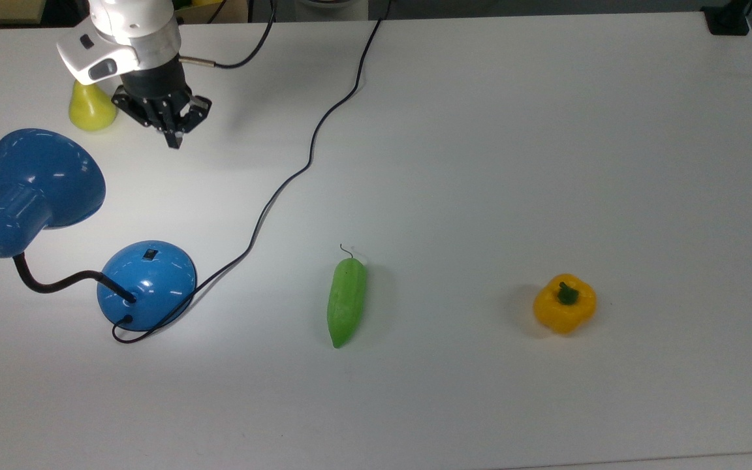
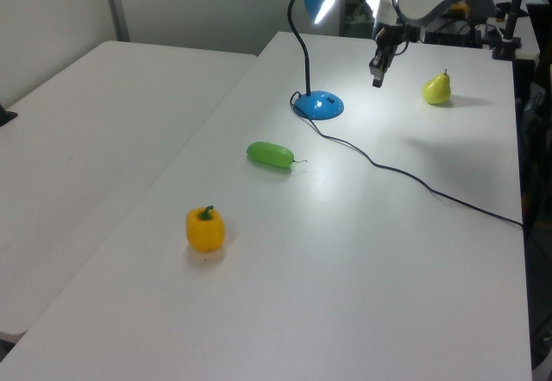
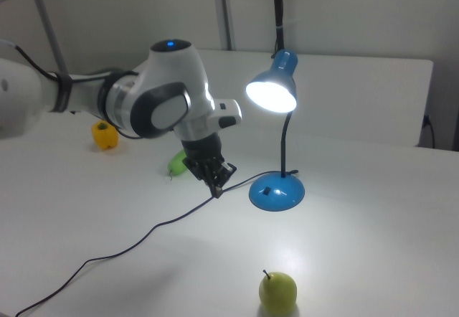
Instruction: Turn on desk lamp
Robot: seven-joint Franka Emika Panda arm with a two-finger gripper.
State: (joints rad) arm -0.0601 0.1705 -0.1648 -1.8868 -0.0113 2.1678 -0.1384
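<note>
Blue desk lamp [image 3: 276, 116] glows, so I judge it switched on; my gripper [image 1: 173, 138], jaws clenched on nothing, hangs at its base's twelve o'clock, clear of the switch [image 1: 148, 254]

The lamp [image 1: 36, 189] is glossy blue with a black neck, a black switch [image 1: 149, 253] and a black cord [image 1: 297, 171], its shade glowing white inside in the right view; the table [image 1: 546, 130] is plain white. The pear [image 1: 91, 108] is yellow-green; the cucumber [image 1: 346, 301] is light green; the pepper [image 1: 564, 303] is yellow with a dark green stem; the arm [image 3: 154, 105] is white and grey with a black gripper [image 1: 173, 140].
</note>
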